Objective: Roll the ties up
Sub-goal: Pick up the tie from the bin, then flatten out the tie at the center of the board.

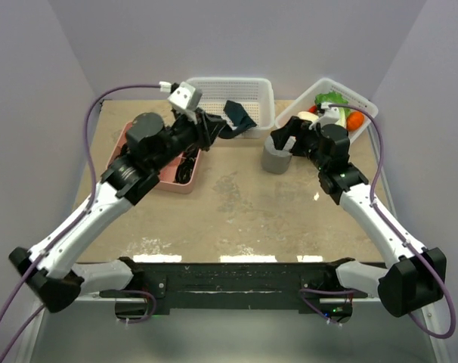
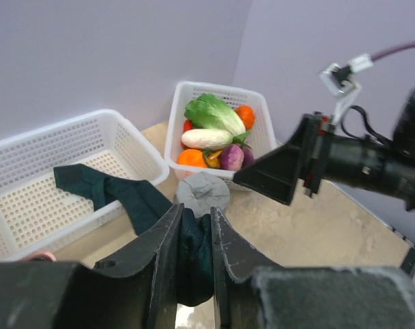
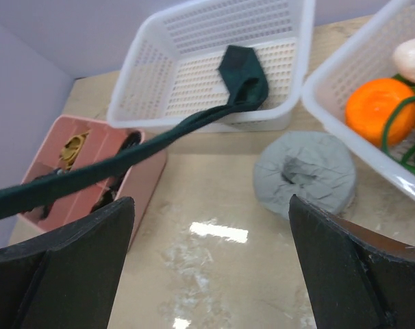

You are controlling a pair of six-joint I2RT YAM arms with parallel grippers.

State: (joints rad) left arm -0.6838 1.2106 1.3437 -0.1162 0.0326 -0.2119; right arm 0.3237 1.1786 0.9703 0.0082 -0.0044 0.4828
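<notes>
The dark teal-green tie point(image 1: 239, 115) lies with its wide end in the white basket point(image 1: 214, 85) and hangs over the rim toward my left gripper point(image 1: 214, 130). In the left wrist view the left gripper point(image 2: 194, 214) is shut on a fold of the tie point(image 2: 192, 255), which runs back into the basket point(image 2: 29, 205). In the right wrist view the tie point(image 3: 243, 77) stretches as a taut narrow band to the left, above the table. My right gripper point(image 1: 288, 134) is open and empty above the grey cylinder point(image 1: 275, 159); its jaws point(image 3: 211, 205) stand wide apart.
A pink tray point(image 1: 176, 181) with black cords sits at the left, under my left arm. A second white basket point(image 1: 369, 110) with vegetables stands at the back right. The grey fabric roll point(image 3: 305, 175) stands beside it. Walls close in on the sides.
</notes>
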